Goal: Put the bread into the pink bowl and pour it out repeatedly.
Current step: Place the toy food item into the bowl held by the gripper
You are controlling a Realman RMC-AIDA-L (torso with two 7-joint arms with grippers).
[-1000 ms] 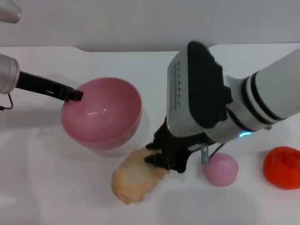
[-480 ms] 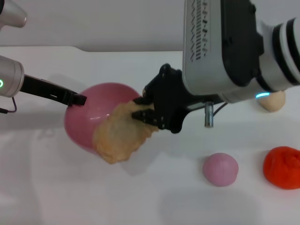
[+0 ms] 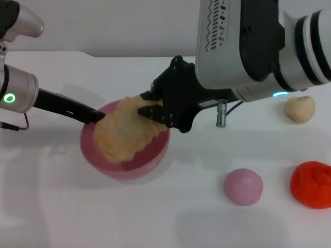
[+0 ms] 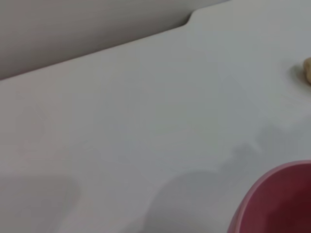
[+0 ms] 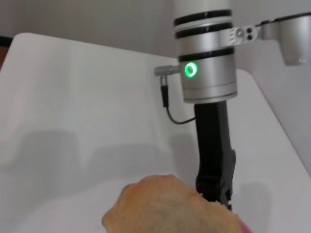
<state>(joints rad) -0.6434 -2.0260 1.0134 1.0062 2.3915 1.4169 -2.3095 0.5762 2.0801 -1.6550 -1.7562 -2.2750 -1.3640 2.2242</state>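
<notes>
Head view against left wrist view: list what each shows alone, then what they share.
Only the head view shows the bread, its tan underside up, held by the right pincer over the bowl, the left pincer at the bowl's rim, a pinkish-purple ball and a red object. The left wrist view shows nothing of its own. Both share the pink bowl, the white table and, seemingly, the beige bun.

No words, brand names or numbers can be read on anything here. The only marks are a row of small dark slots or ticks on the grey housing of the right arm point(image 3: 227, 31), too small to read as characters, and a green ring light on the left arm's wrist point(image 5: 190, 69).
</notes>
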